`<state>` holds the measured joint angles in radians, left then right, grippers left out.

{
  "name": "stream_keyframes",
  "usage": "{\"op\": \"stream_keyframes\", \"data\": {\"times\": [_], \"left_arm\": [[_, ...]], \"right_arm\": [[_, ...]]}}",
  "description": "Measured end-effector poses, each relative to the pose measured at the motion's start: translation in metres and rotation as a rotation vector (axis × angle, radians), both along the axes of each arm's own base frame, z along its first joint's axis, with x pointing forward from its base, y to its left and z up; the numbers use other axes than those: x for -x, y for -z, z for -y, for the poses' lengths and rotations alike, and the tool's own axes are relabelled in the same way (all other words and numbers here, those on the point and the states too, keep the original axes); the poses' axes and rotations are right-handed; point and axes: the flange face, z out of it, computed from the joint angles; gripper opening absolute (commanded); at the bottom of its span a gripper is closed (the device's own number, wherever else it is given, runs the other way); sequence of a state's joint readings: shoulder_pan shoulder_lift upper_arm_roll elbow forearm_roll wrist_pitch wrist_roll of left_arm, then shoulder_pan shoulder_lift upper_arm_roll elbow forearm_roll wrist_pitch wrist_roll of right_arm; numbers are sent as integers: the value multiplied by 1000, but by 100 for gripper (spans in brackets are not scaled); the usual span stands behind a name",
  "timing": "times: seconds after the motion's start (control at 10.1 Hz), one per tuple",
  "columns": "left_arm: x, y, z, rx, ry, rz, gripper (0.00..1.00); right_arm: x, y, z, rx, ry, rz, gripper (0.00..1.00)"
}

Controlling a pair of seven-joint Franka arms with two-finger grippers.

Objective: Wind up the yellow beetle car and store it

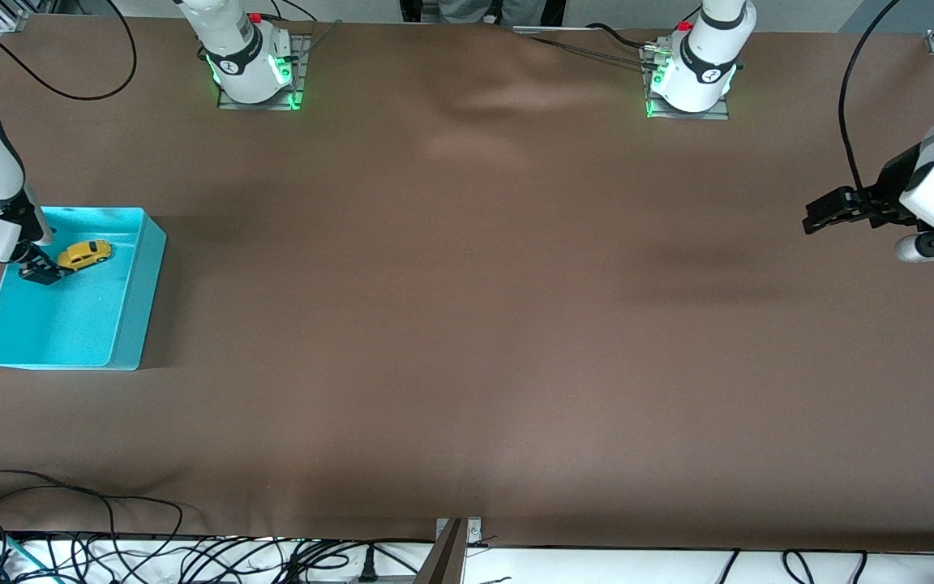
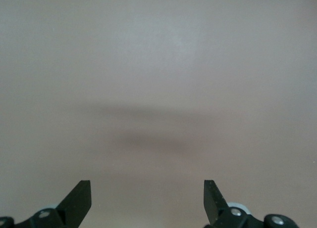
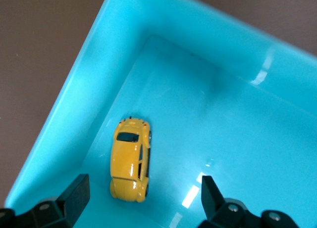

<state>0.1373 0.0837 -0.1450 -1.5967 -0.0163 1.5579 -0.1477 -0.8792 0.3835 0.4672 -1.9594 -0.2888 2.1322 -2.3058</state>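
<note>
A: What covers the counter?

B: A plain brown sheet, slightly rippled near the arm bases. Cables trail along the white edge at six o'clock of the front view, and green lights glow at both bases.

A: Where is the yellow beetle car?

B: On its wheels inside the turquoise bin, which sits at the right arm's end of the counter, at nine o'clock in the front view. The car lies near the bin's corner toward the bases.

A: And the right gripper?

B: Released, fingers spread, low over the bin just above the car, touching nothing.

A: The left gripper?

B: Also released, holding nothing, waiting over bare brown cloth at three o'clock.
</note>
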Motion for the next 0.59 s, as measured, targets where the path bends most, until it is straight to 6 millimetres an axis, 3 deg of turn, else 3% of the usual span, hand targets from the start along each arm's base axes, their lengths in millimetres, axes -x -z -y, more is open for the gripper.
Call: {"op": "stream_keyframes", "data": {"times": [0.39, 0.59], "left_arm": [[-3, -6, 13, 2, 22, 14, 100], [-4, -6, 27, 4, 48, 16, 100]], "right_arm": [[-24, -106, -100, 62, 177, 78, 100], [-27, -170, -165, 84, 315, 186, 100]]}}
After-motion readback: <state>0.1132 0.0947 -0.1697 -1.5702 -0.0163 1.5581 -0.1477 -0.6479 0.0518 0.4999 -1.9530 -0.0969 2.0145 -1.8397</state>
